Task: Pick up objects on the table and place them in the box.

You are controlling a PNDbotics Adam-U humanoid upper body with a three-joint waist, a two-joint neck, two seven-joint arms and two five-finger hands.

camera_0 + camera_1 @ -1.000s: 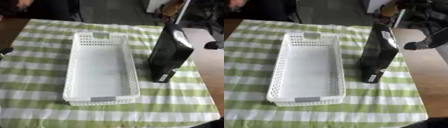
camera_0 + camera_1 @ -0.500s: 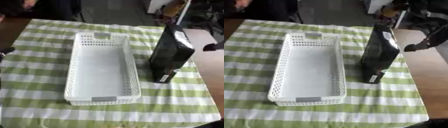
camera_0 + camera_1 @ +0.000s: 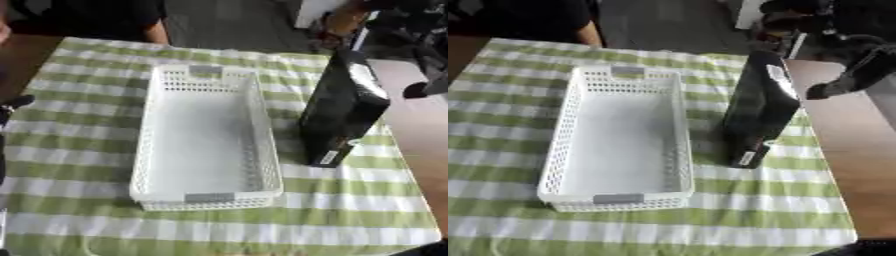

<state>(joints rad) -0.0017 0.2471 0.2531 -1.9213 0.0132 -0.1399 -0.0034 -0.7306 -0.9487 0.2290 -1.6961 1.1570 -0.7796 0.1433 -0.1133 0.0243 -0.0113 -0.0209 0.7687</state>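
A tall black box (image 3: 341,107) stands upright on the green-and-white checked tablecloth (image 3: 350,200), just right of a white perforated basket (image 3: 206,137) with nothing in it. The robot's right hand (image 3: 852,75) hangs over the bare wooden table (image 3: 842,150) to the box's right, apart from it; whether its fingers are open or curled cannot be told. A dark bit of the left hand (image 3: 16,102) shows at the left edge, its fingers likewise unreadable.

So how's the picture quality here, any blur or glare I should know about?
Left eye view: soft all over, and the white basket floor washes out bright. Right eye view: equally soft; the black box shows a pale sheen on top, and the right hand is a dark shape.
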